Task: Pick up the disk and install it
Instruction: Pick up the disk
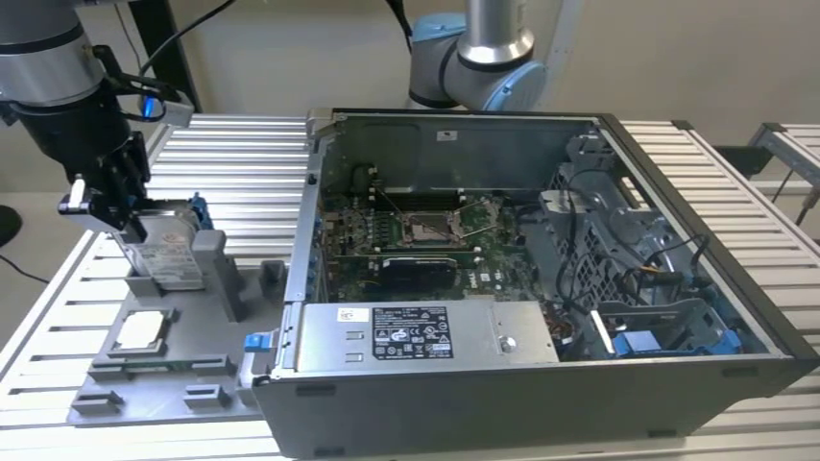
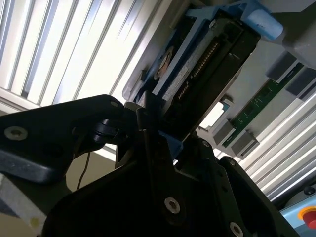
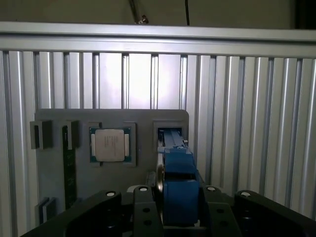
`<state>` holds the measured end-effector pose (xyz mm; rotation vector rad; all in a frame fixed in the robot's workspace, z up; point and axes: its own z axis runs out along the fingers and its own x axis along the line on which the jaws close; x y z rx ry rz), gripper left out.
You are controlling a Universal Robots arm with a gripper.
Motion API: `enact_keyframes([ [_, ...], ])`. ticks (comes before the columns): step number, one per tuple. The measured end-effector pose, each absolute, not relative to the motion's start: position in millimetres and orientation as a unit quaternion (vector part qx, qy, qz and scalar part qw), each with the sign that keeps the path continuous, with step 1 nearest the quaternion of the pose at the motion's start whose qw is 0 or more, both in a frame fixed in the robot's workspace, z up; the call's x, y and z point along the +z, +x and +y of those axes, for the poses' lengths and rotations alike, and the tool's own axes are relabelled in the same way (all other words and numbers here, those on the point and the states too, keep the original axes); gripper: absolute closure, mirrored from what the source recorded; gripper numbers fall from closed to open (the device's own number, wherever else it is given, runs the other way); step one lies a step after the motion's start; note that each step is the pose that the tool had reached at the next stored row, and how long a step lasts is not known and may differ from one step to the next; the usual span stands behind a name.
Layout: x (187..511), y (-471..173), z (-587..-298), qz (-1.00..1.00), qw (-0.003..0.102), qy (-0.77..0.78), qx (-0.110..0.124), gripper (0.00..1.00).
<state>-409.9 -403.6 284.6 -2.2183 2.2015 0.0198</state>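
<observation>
At the exterior view's left, a black robot gripper [image 1: 129, 223] is clamped on the disk [image 1: 169, 252], a silver hard drive with a white label and a blue plastic frame. The disk stands upright on its edge over a gray parts tray [image 1: 167, 376] on a slatted metal table [image 1: 244, 154]. Whether its lower edge rests in the tray's slot cannot be told. A small square silver chip [image 1: 141, 329] lies flat in the tray, nearer the lower left of the frame.

In the first wrist view, two black fingers [image 3: 143, 212] press the blue frame from either side.

An open computer case [image 1: 513, 408] fills the middle and right of the exterior view, well apart from the disk. Inside it are a green circuit board [image 1: 384, 230] and a silver box with a black label [image 1: 410, 331].
</observation>
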Motion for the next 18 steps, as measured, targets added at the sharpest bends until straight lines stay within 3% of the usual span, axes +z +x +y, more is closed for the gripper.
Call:
enact_keyframes([
  [18,284.6,-409.9,-403.6,0.704,0.011,-0.710,0.007,1.00],
])
